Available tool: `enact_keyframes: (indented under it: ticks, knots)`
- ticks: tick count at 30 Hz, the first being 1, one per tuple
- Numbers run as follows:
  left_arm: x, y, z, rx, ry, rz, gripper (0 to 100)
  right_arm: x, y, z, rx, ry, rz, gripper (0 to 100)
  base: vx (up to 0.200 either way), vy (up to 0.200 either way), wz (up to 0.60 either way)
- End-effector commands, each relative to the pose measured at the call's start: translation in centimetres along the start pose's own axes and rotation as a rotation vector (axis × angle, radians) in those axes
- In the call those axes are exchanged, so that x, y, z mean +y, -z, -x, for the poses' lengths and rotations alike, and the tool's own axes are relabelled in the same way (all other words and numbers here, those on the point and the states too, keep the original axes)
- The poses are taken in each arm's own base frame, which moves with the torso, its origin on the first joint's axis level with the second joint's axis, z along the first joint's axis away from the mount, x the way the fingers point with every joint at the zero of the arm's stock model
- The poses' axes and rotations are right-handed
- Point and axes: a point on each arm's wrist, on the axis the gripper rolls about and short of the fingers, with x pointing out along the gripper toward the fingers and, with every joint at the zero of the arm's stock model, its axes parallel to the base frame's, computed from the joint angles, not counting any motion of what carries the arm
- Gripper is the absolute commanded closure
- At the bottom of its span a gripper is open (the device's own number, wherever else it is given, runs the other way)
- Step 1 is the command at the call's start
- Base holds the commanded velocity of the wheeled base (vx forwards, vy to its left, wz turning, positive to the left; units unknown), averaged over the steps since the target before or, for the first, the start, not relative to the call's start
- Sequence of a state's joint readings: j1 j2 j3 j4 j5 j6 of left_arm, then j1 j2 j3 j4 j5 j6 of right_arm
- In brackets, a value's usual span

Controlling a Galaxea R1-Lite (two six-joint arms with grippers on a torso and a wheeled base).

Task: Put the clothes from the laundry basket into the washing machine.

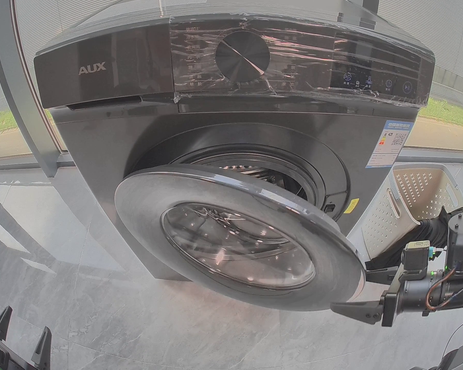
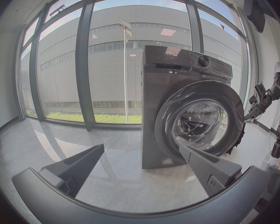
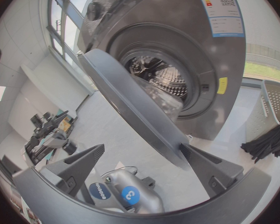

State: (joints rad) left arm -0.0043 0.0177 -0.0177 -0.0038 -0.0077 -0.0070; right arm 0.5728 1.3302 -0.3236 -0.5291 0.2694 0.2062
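Grey washing machine: front-loader standing on the floor at the middle of the head view, with clear film wrapped over its control panel.
Door: round, with a glass porthole, swung partway open toward the robot. It is hinged at its 9 o'clock side, and its free edge is at 3 to 4 o'clock.
Drum: the mouth is uncovered behind the door, at about 1 o'clock of it. Ribbed metal shows inside; I cannot tell whether any cloth lies in it.
Laundry basket: pale perforated plastic, just beside the machine at its 3 o'clock.
Clothes: dark cloth draped over the basket's near rim and hanging down outside it, at 4 o'clock of the machine.
Right gripper: at 4 o'clock of the door, fingers spread wide, released and grasping nothing. In the right wrist view the door's free rim passes between the fingers and ends close to one of them; I cannot tell whether they touch. The dark cloth is near, at 2 o'clock of the gripper, and apart from it.
Left gripper: at 7 o'clock of the head view, low over the floor and well apart from the door. Its fingers are spread wide and hold nothing.
Floor: glossy grey stone-look tiles.
Windows: tall panes behind the machine, with grass outside.
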Motion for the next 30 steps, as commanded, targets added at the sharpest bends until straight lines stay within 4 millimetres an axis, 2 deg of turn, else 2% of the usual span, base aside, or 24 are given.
enact_keyframes:
  ticks: [1, 7, 20, 25, 30]
  knots:
    - [0.0, 0.5, 0.0, -0.002, 0.0, 0.002, 0, 1.3, 1.1, 1.7, -0.009, -0.098, 0.032, 0, 0.0, 0.0, 0.0]
    - [0.0, 0.5, 0.0, -0.002, 0.0, -0.001, 0, 1.3, 1.4, 2.5, -0.035, -0.102, 0.032, 0, 0.0, 0.0, 0.0]
    - [0.0, 0.5, 0.0, -0.002, 0.0, 0.001, 0, 0.4, -3.8, 3.3, -0.216, -0.066, -0.017, 0, 0.0, 0.0, 0.0]
    - [0.0, 0.5, 0.0, -0.002, 0.0, 0.001, 0, -0.9, -3.7, 2.5, -0.194, -0.006, -0.055, 0, 0.0, 0.0, 0.0]
    - [0.0, 0.5, 0.0, -0.002, 0.0, 0.001, 0, -0.6, -4.0, 2.6, -0.205, -0.03, -0.085, 0, 0.0, 0.0, 0.0]
